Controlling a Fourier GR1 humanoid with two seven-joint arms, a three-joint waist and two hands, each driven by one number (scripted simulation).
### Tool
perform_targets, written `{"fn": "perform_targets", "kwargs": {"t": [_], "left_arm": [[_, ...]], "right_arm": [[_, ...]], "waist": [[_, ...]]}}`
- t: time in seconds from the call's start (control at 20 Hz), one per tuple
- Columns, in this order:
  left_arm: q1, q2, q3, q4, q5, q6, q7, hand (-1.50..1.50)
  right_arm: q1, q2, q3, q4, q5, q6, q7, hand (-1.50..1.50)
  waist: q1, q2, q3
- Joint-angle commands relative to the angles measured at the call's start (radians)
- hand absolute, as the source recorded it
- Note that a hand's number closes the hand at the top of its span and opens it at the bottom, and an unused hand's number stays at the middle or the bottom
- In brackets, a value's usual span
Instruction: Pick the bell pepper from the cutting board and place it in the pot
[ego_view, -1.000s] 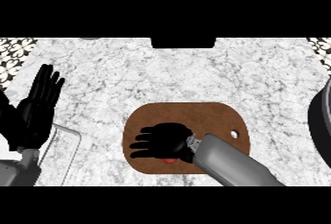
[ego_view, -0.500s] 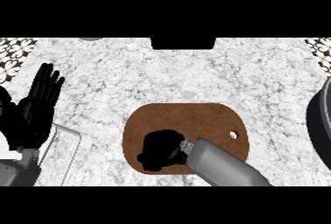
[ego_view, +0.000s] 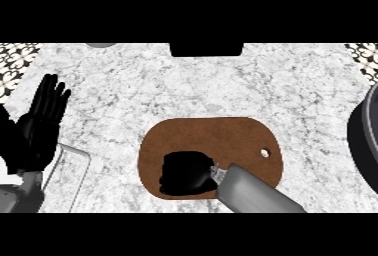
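The fingers of the right hand (ego_view: 186, 173) are seen curled tightly downward into a compact dark mass over the lower left part of the cutting board (ego_view: 221, 137). Whatever lies beneath them is covered completely, so the bell pepper itself cannot be seen; it can only be said that the spot where the fingers are closed is on the board, near its lower left rim, and whether the pepper is actually enclosed cannot be told. From that hand a grey forearm (ego_view: 255, 192) is carried back to the lower edge of the view, lying over the board's lower right portion. The board is brown, with rounded corners and a small hole near its right side, and it is set on a mottled grey and white counter (ego_view: 192, 85). At the far right edge a dark curved rim is shown, taken to be the pot (ego_view: 365, 142), well apart from the board and cut off by the frame. At the far left the left hand (ego_view: 33, 130) is held open and upright, fingers straight and close together, resting with nothing in it. Just beside it, a pale rectangular object (ego_view: 70, 167) is partly visible near the lower left corner.
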Motion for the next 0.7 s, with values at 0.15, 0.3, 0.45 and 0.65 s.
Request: {"fn": "perform_targets", "kwargs": {"t": [0.15,0.3,0.45,0.65], "left_arm": [[0.037,-0.001,0.043,-0.015,-0.004,0.033,-0.02,0.0],[0.073,0.009,0.059,-0.031,-0.007,0.028,-0.02,0.0],[0.091,0.013,0.081,-0.047,0.001,0.027,-0.018,0.0],[0.136,-0.005,0.066,-0.068,-0.009,0.024,-0.025,0.0]], "right_arm": [[0.212,0.066,-0.253,-0.017,-0.015,-0.069,0.466,1.5],[0.294,0.099,-0.334,-0.091,-0.024,-0.12,0.645,1.5],[0.345,0.1,-0.372,-0.25,-0.005,-0.188,0.804,1.5],[0.392,0.091,-0.411,-0.445,0.137,-0.222,0.983,1.5]], "waist": [[-0.11,0.002,-0.018],[-0.128,0.002,-0.019],[-0.126,-0.005,-0.02],[-0.124,-0.008,-0.022]]}}
